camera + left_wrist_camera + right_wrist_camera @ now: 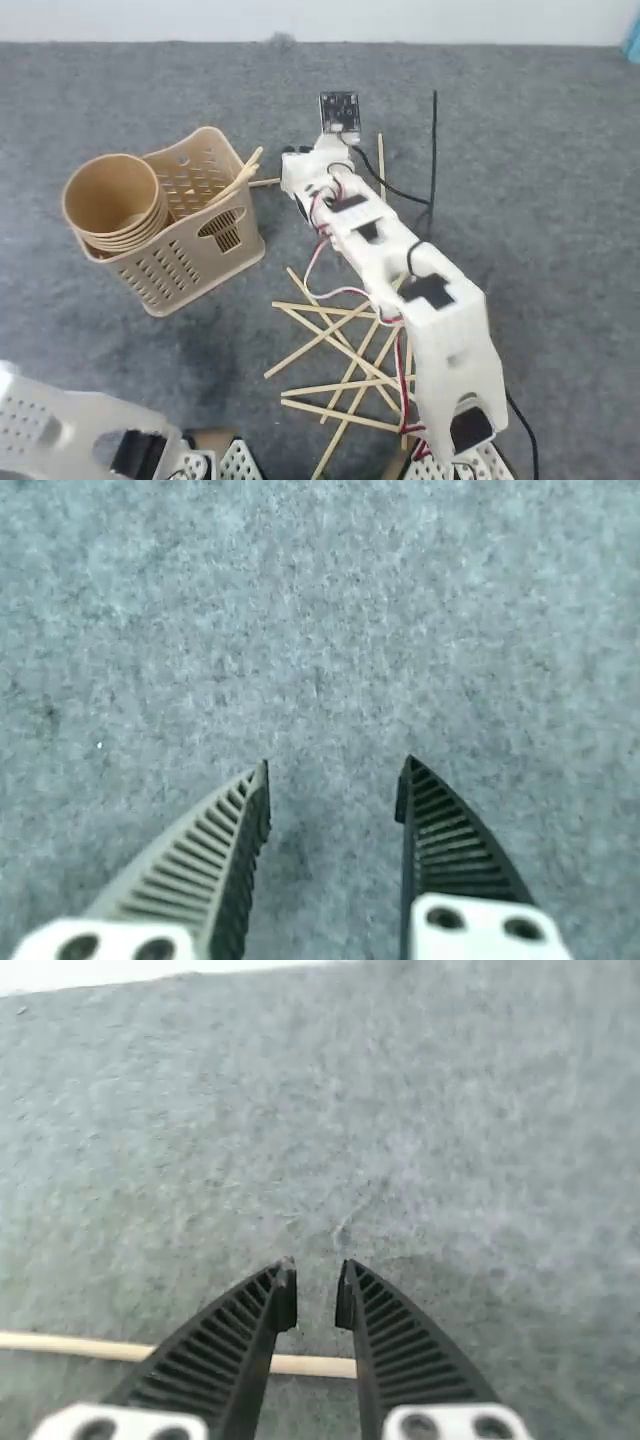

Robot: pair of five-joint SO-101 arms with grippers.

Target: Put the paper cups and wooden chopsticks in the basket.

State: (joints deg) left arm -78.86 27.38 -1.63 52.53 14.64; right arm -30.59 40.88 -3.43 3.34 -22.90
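- Right gripper, narrowly apart, sits over a chopstick; closing there may only roll it along the tabletop.
- Left gripper stands apart, holding nothing.

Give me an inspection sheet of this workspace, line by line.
Surface: grey carpet, no spills seen.
Job's things: stacked paper cups and leaning chopsticks sit in the basket; loose chopsticks lie crisscrossed on the carpet.
Clutter: nothing seen.
Grippers: left end effector open over bare carpet; right end effector narrowly open, with a single chopstick lying beneath it.
Cables: black cable lies on the carpet.
Surroundings: pale wall strip beyond the carpet.
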